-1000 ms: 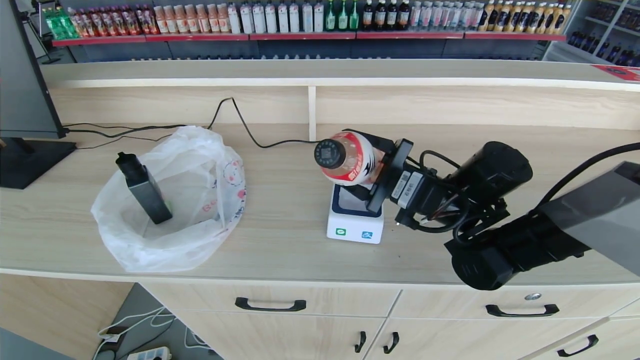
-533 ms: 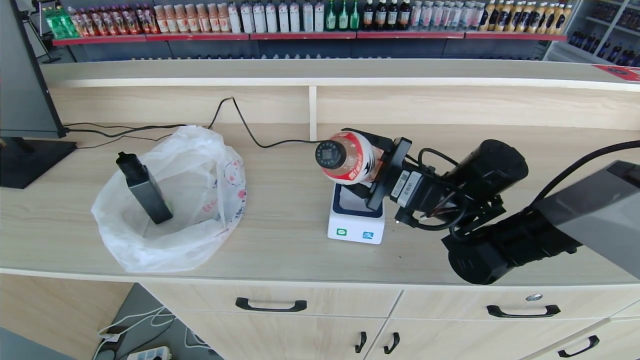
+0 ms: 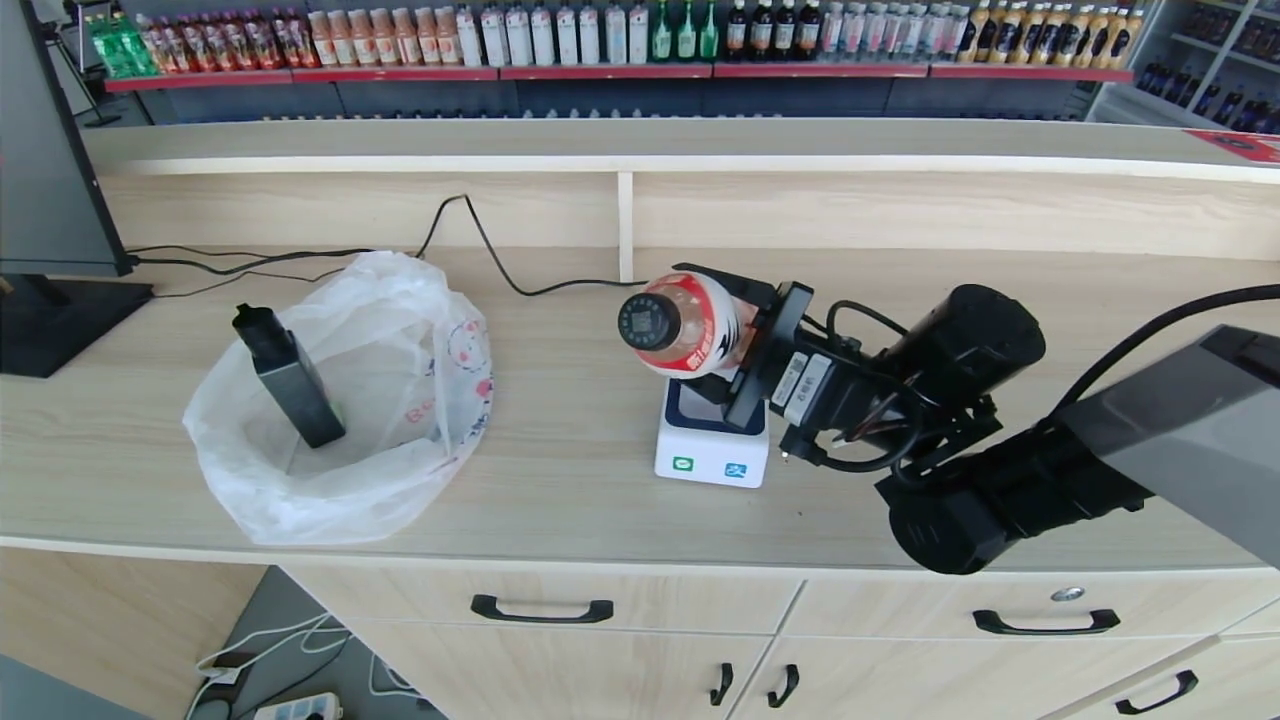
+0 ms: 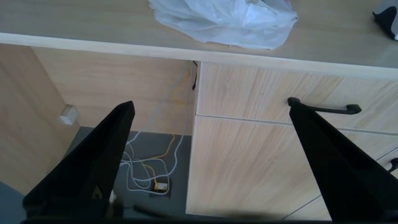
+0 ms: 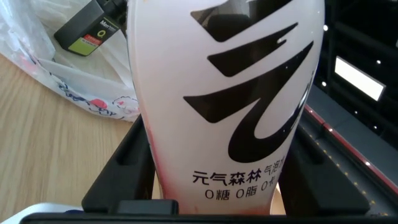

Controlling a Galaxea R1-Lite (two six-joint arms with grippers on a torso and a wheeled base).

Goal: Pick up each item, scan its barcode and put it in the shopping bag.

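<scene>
The right gripper (image 3: 716, 330) pinches the bottle (image 3: 685, 325) sideways just above the scanner (image 3: 710, 455), right of the bag (image 3: 340, 490). The left gripper (image 4: 210, 107) has its fingers spread, near the drawers (image 4: 261, 93).

A long wooden counter (image 3: 560, 500) has drawers (image 3: 640, 600) with black handles (image 3: 541, 609) under it. Behind it, red shelves (image 3: 600, 72) hold rows of bottles (image 3: 560, 35). White cords (image 3: 262, 632) lie on the grey floor (image 3: 300, 600). A black wire (image 3: 452, 199) runs across the counter.
</scene>
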